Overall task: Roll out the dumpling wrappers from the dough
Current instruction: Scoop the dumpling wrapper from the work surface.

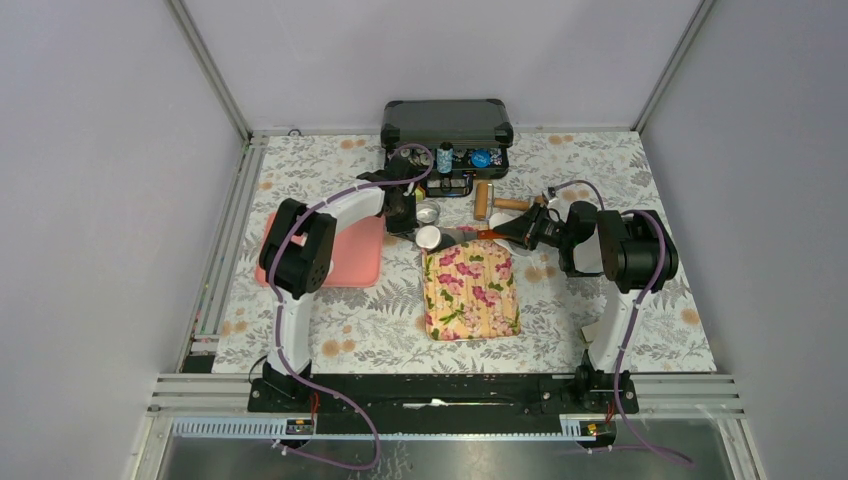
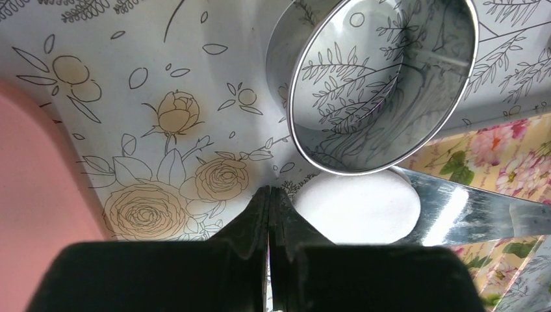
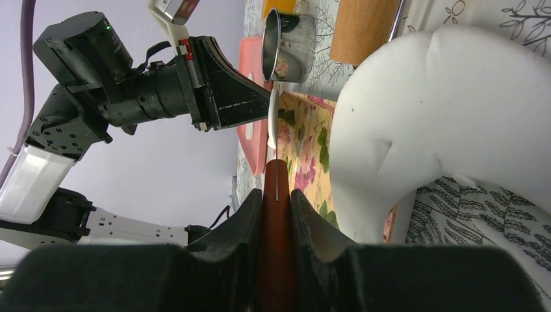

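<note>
Now find one dumpling wrapper [image 2: 356, 207] lying on the metal spatula blade [image 2: 468, 211], at the 11 o'clock corner of the floral cloth [image 1: 470, 290], with the silver tin [image 2: 383, 84] at its 12 o'clock. Note the left pincer [image 2: 269, 201] pressed fully together, holding nothing, tips close to the wrapper's 9 o'clock edge. Note the right pincer [image 3: 277, 195] clamped on the reddish spatula handle [image 3: 276, 221]. Expect a very light, soft, floppy disc, likely sticky and easy to tear; better to carry from below, or pinch gently only at the rim.
</note>
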